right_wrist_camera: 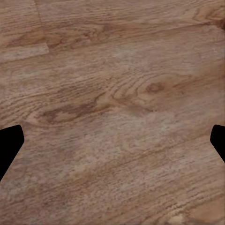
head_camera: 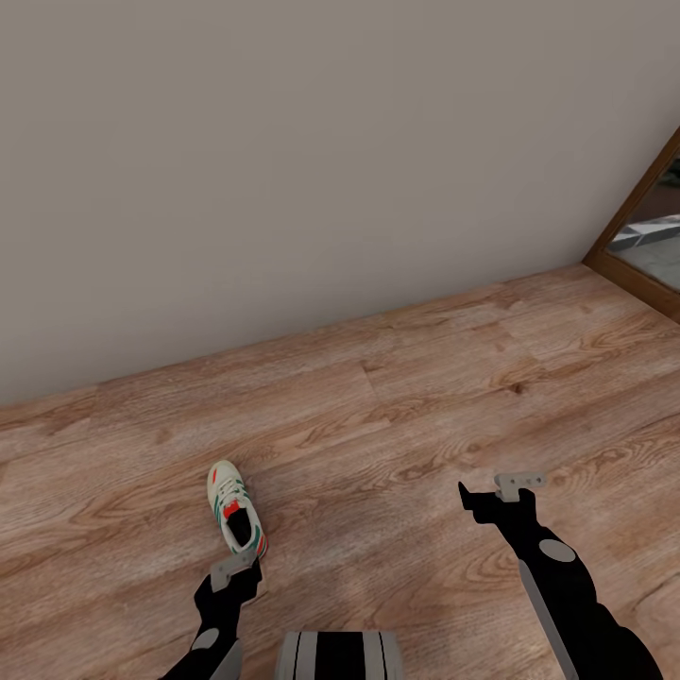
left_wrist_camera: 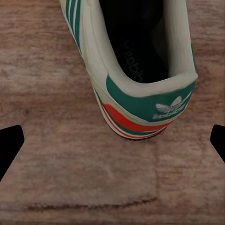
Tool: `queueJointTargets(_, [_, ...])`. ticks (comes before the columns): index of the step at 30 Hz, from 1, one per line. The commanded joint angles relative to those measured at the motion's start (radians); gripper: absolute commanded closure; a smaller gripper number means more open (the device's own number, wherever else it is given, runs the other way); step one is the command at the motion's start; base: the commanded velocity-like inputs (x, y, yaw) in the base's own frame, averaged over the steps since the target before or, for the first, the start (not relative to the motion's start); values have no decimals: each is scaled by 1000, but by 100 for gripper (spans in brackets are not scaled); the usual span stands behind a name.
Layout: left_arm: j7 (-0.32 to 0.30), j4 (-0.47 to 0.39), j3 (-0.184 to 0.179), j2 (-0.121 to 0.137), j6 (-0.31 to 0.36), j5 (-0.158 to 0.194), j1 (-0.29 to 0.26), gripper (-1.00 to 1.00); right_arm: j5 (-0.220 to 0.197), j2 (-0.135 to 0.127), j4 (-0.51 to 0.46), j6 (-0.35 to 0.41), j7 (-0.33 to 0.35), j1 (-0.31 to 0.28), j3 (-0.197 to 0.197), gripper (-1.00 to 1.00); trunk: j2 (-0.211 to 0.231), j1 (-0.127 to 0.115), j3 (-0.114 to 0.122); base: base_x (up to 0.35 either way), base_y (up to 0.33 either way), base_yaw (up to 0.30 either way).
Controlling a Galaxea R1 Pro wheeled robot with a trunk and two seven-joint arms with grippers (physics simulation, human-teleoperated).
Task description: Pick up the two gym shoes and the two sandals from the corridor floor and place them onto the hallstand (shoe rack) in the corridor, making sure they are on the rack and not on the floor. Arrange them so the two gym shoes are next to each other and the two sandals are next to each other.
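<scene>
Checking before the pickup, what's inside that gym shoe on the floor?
The gym shoe looks empty: a dark insole with faint printed lettering shows at the heel. The toe end under the tongue is hidden.

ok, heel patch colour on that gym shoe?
Teal-green with a white logo, red-orange band beneath; the gym shoe shows it best in the left wrist view.

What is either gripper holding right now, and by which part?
Nothing is held. The left gripper is open just behind the gym shoe's heel, fingers wide apart over the floor. The right gripper is open over bare floor.
</scene>
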Motion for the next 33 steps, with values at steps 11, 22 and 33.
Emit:
queueJointTargets(11, [0, 0, 2, 0, -5, 2, 1, -100, 0, 0, -1, 5, 0, 0, 0, -100, 0, 0, -1, 90, 0, 0])
queueJointTargets(22, [0, 0, 2, 0, -5, 2, 1, -100, 0, 0, -1, 5, 0, 0, 0, -100, 0, 0, -1, 13, 0, 0])
queueJointTargets(33, [0, 0, 2, 0, -6, 3, 1, -100, 0, 0, -1, 5, 0, 0, 0, -100, 0, 0, -1, 73, 0, 0])
